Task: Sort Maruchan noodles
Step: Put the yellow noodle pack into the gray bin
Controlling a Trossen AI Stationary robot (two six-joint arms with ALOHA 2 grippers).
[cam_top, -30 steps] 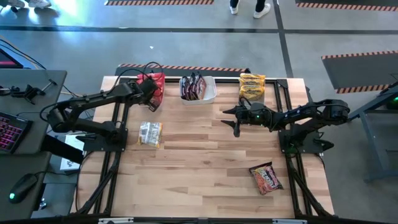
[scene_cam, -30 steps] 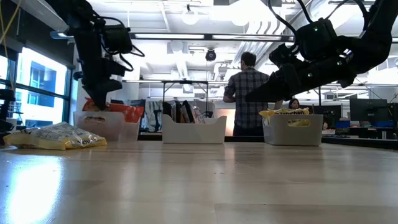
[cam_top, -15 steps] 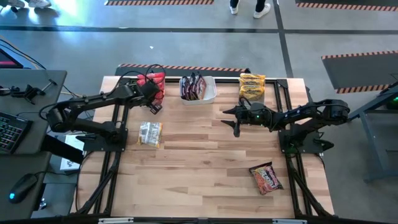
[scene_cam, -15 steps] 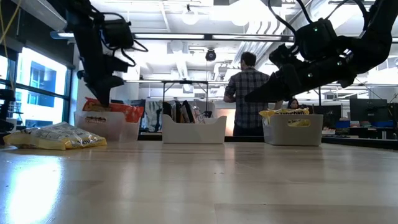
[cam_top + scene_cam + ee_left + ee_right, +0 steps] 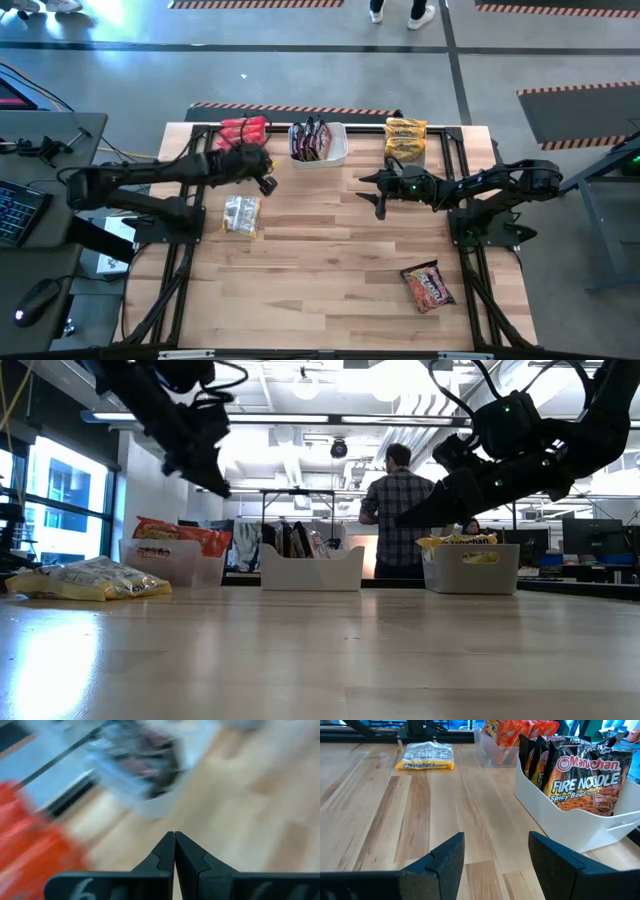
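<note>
My left gripper [image 5: 268,183] is shut and holds nothing. It hangs above the table between the left tub of red-orange noodle packets [image 5: 241,130] and the middle tub of dark packets [image 5: 315,142], slanting down [image 5: 215,482]. A yellow packet [image 5: 241,214] lies flat on the table near it, also seen in the low view [image 5: 85,580]. My right gripper [image 5: 372,196] waits open over the table, in front of the right tub of yellow packets [image 5: 405,138]. Another dark packet [image 5: 429,286] lies flat near the front right.
The three tubs stand in a row along the far edge. The middle white tub [image 5: 580,827] is close beside my right gripper [image 5: 495,852]. Bare wood lies across the table's middle and front left. A person [image 5: 398,510] stands in the room beyond the table.
My left gripper has swung away from above the left tub toward the table's right and near side. It has risen a little and tipped from pointing down to slanting forward. The packets and tubs have stayed where they were.
</note>
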